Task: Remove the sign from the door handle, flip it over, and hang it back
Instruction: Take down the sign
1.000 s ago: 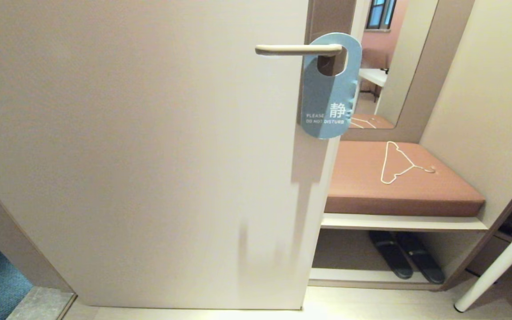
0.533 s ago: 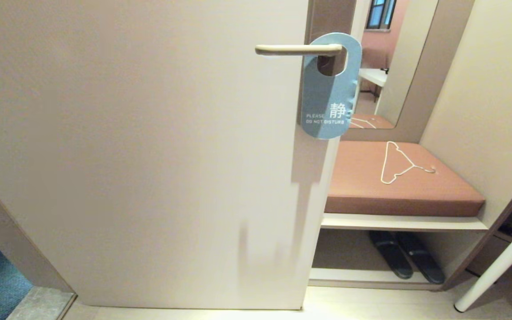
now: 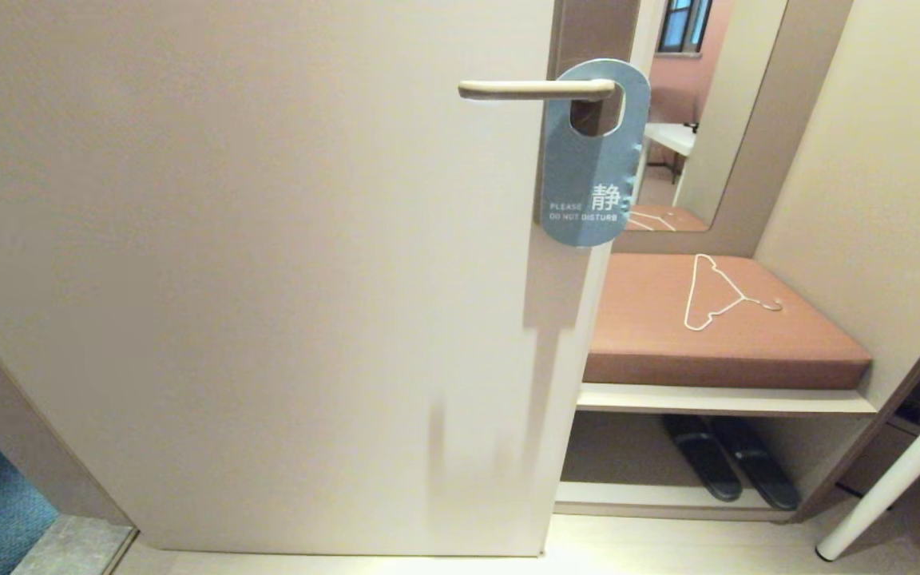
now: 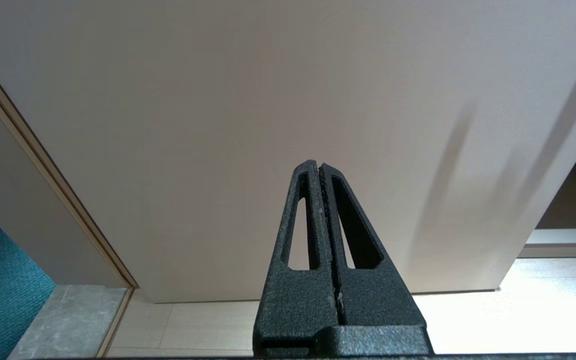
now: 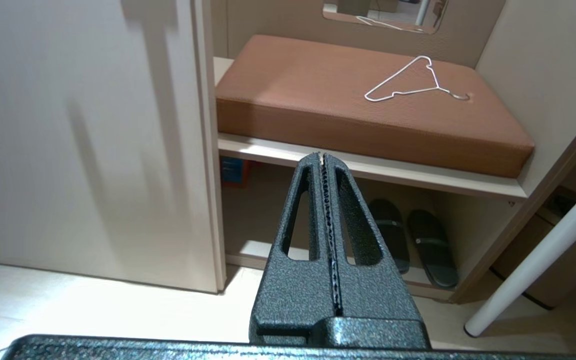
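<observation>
The sign (image 3: 590,172), light blue side out with "DO NOT DISTURB" in white, hangs by its oval hole from the door handle (image 3: 536,89), a slim beige lever high on the door near its right edge. Neither arm shows in the head view. My left gripper (image 4: 316,164) is shut with nothing in it, low in front of the plain door face. Also shut and empty, my right gripper (image 5: 322,155) is low near the door's right edge, pointing at the bench shelf. The sign and handle are out of both wrist views.
The beige door (image 3: 268,279) fills the left and middle. To its right a brown bench cushion (image 3: 715,335) carries a thin white wire hanger (image 3: 715,294); dark slippers (image 3: 731,467) lie beneath. A mirror (image 3: 699,112) stands behind, a white pole (image 3: 899,471) at the right.
The sign's lower end has swung very slightly; both grippers stay shut and my right one has risen slightly.
</observation>
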Controlling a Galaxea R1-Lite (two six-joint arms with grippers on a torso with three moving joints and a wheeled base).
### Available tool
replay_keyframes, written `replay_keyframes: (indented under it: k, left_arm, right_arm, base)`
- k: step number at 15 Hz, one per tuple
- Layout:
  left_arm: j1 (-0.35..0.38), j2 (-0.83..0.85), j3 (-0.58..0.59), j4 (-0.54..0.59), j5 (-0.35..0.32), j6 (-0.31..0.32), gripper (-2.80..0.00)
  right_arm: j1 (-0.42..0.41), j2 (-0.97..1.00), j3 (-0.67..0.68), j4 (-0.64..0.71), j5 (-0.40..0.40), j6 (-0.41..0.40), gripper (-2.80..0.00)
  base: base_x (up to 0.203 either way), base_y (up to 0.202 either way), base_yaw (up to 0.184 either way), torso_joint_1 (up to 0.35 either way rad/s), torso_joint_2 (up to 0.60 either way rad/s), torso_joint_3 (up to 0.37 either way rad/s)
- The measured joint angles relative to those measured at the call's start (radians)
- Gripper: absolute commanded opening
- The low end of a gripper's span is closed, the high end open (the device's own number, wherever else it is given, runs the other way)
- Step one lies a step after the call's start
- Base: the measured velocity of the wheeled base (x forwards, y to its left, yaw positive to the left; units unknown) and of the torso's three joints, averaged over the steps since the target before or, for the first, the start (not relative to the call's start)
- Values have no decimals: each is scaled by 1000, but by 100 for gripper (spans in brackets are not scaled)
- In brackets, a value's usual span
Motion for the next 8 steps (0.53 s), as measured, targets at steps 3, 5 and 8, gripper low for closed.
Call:
replay_keyframes:
  k: [3,5,8]
  left_arm:
    - [0,0,0,0,0,-1,-280]
    - [0,0,0,0,0,-1,-280]
    - [0,0,0,0,0,0,-280]
  right_arm:
    - [0,7,-88,71,3,0,-280]
    - [0,50,-131,69,2,2,-280]
    - [3,221,-200,-12,2,18,-280]
  base:
    - [0,0,0,0,0,0]
    - [0,0,0,0,0,0]
    - [0,0,0,0,0,0]
